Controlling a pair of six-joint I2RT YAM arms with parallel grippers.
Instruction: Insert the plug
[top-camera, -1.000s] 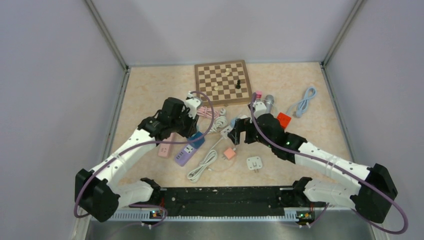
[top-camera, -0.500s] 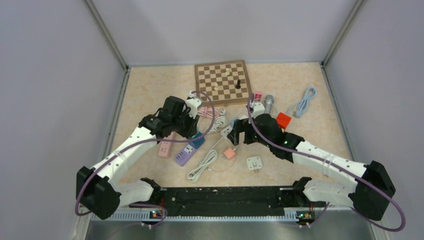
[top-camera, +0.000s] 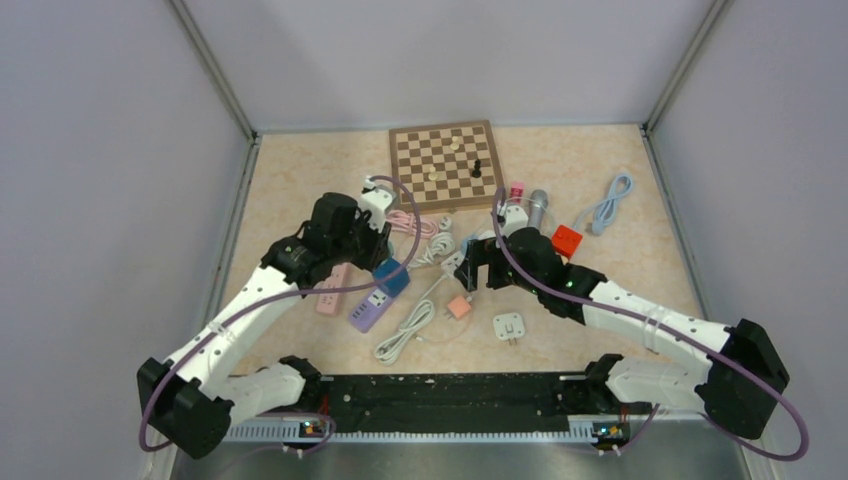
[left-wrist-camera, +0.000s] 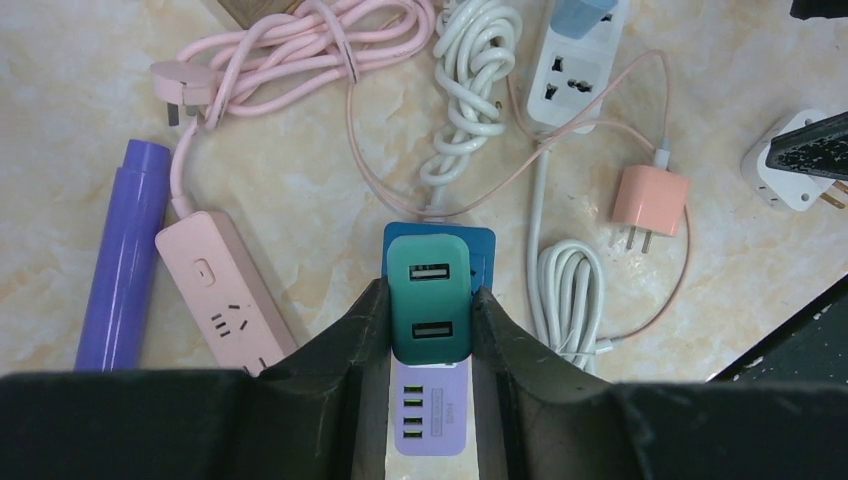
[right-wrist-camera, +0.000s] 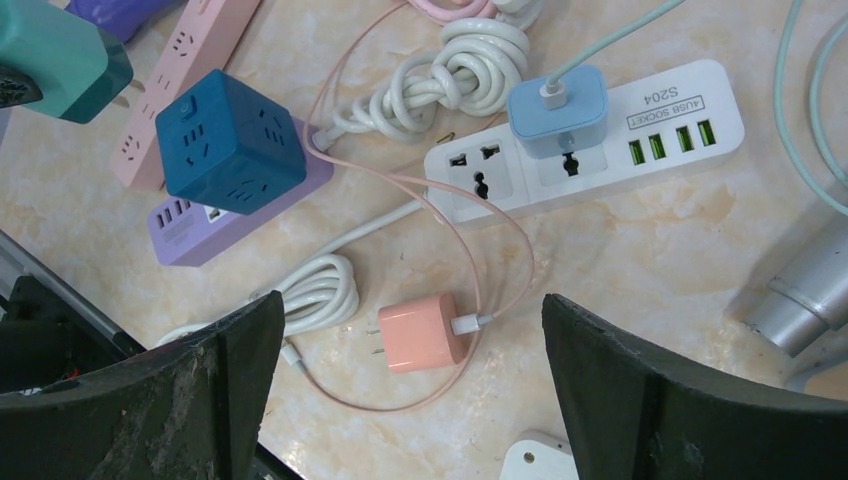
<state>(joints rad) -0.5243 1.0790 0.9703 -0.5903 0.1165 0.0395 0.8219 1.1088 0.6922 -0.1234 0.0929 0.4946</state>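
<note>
1. The table (top-camera: 300, 170) has a beige marbled top and is boxed in by pale grey walls (top-camera: 450, 60) on three sides.
2. A chessboard (top-camera: 445, 165) lies at the far edge. Strips (top-camera: 372, 310), cables (top-camera: 405, 335) and chargers (top-camera: 509, 327) clutter the middle.
3. The left gripper (left-wrist-camera: 428, 300) is clamped on the teal plug (left-wrist-camera: 428, 265), held off the table above the blue cube (right-wrist-camera: 225, 150).
4. The right gripper (right-wrist-camera: 410, 300) gapes wide above a pink charger (right-wrist-camera: 425, 335), holding nothing.
</note>
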